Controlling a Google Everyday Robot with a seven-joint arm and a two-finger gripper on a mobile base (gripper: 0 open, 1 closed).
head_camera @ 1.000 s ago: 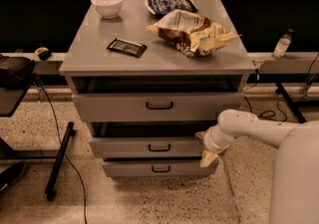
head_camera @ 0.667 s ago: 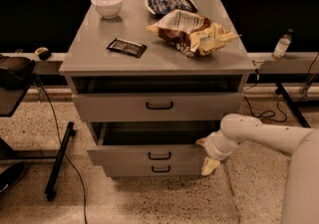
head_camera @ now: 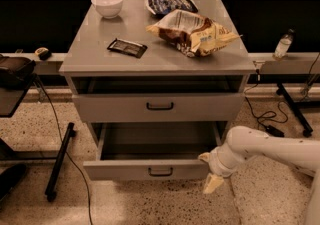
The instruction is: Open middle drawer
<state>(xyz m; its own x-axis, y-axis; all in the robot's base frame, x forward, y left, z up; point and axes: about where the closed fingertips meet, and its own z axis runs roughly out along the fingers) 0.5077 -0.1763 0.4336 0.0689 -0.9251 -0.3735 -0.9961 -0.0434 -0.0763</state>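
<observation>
The middle drawer (head_camera: 125, 170) is a grey flat front with a small black loop handle (head_camera: 161, 171). It stands pulled well out of the grey cabinet (head_camera: 80, 64), and its inside shows bare. My gripper (head_camera: 208, 171), cream-tipped on a white arm (head_camera: 265, 144), is at the right end of that drawer front. Its fingers are spread apart, one (head_camera: 204, 157) above and one (head_camera: 212, 184) below. The bottom drawer is hidden under the pulled-out front.
The top drawer (head_camera: 120, 107), with its own handle (head_camera: 160, 105), sits above. On the cabinet top are a white bowl (head_camera: 107, 4), a dark flat packet (head_camera: 127, 47) and chip bags (head_camera: 192, 30). A black stand (head_camera: 59, 161) is at the left, and a cable (head_camera: 262, 116) and bottle (head_camera: 282, 44) at the right.
The middle drawer has slid out toward the camera and now covers the bottom drawer front. My gripper has moved forward with its right end.
</observation>
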